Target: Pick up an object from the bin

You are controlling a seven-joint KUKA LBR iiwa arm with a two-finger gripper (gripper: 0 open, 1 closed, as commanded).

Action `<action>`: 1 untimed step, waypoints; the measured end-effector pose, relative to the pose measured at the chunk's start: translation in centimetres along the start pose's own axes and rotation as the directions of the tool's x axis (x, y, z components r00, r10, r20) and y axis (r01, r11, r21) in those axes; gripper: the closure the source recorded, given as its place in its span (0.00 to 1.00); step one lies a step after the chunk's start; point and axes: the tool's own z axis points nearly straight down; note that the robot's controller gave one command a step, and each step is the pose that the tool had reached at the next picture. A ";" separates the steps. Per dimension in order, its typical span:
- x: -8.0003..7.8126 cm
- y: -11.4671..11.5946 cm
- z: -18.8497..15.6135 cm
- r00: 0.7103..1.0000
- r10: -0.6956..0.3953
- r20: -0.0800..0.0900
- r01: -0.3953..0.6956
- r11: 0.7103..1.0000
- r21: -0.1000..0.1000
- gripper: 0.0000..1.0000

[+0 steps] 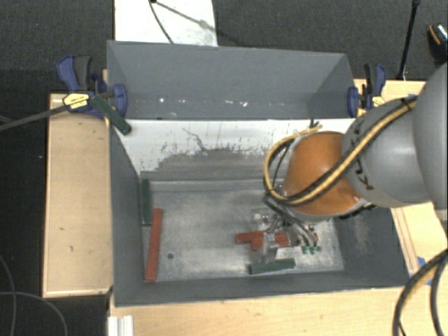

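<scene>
The end effector (281,231) is sitting low over the near right part of the bin (210,275) floor, directly above a short red bar (248,239) that is lying flat. Whether it is set wide or narrow cannot be told. A dark green bar (271,266) is lying just nearer than the red one. A long red stick (152,247) and a dark green stick (145,201) are lying along the left wall.
</scene>
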 end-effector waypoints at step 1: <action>0.8 -0.3 -13.6 1.000 -0.020 -0.001 0.020 1.000 0.001 1.00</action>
